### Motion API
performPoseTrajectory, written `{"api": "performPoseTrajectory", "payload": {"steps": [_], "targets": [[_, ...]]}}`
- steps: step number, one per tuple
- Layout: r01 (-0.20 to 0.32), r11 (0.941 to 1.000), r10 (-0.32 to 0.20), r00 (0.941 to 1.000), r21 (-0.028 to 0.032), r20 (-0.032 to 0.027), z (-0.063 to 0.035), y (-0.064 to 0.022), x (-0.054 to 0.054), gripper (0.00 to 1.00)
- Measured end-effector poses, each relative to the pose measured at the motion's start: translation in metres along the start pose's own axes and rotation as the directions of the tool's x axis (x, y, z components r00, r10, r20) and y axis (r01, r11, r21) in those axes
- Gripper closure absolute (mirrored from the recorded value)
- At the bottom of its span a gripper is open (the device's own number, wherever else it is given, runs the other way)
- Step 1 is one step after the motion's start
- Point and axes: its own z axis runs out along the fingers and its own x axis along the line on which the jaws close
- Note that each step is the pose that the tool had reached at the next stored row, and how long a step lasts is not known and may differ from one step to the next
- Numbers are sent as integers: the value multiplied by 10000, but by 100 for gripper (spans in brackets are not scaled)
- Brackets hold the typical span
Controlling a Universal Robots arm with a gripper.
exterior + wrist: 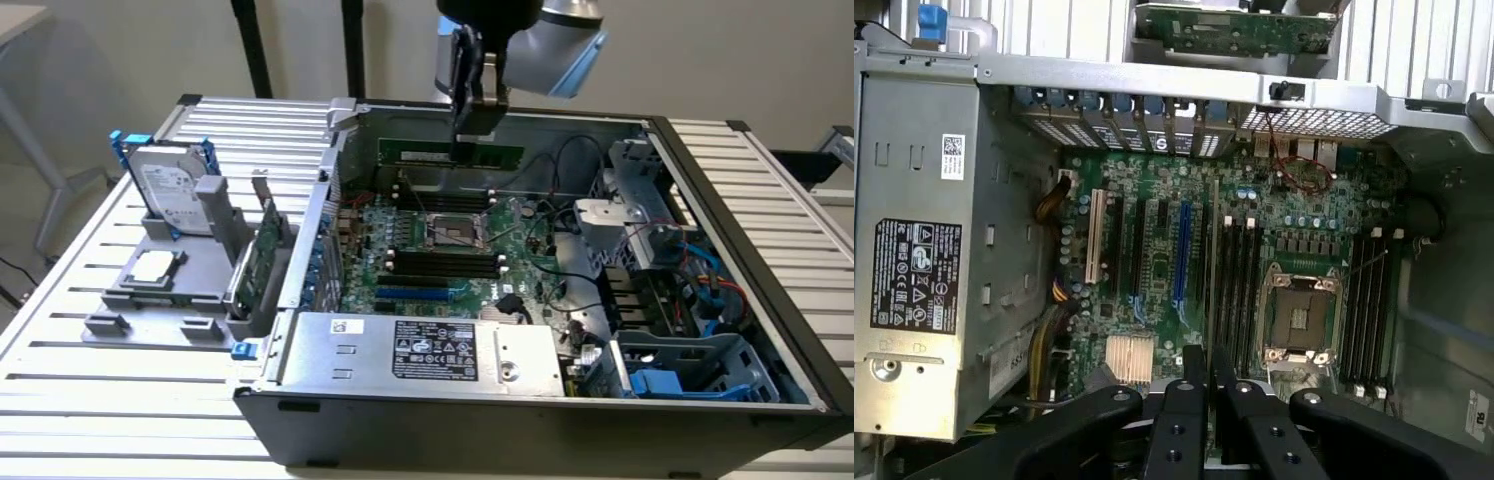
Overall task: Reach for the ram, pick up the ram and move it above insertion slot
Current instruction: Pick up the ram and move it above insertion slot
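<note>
- Ram is clamped edge-on between the gripper fingers, hanging under them.
- Long axis level, parallel to the motherboard memory slots, above them.

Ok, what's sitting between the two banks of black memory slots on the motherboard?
The CPU socket with its metal frame lies between them; the wrist view shows it plainly, the exterior view too.
</note>
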Motion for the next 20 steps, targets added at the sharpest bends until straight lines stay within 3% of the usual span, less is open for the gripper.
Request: {"api": "performPoseTrajectory", "payload": {"steps": [13,20], "targets": [[-287,9996,287,9996,-1,12,84,-187,-72,86],[-299,9996,299,9996,2,13,84,-204,-88,86]]}}
